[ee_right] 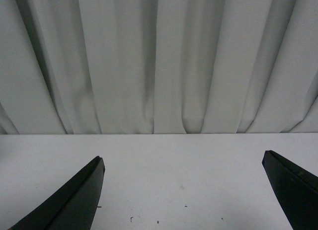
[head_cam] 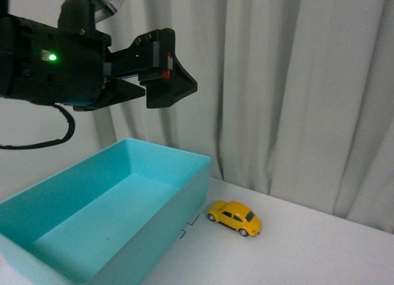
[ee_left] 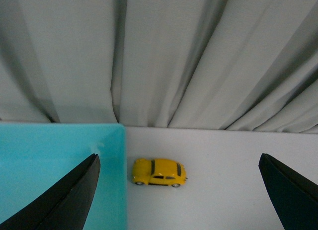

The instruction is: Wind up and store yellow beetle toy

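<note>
Front view shows me the yellow beetle toy (head_cam: 234, 217) standing on its wheels on the white table (head_cam: 308, 254), just beside the far corner of the turquoise bin (head_cam: 166, 151) and outside it. Nothing is touching the toy. The left gripper (ee_left: 177, 156) hangs high over the bin, well above the toy; its wrist camera looks down past two widely spread fingers with nothing between them, and the toy lies on the table below that gap. The right gripper (ee_right: 182, 156) is just as wide apart and holds nothing, with only bare table and the grey curtain (ee_right: 159, 61) ahead of it. I judge the task barely begun: the toy is not yet grasped, not wound, not stored. The approach, the pull-back winding and the drop into the bin all remain.
</note>
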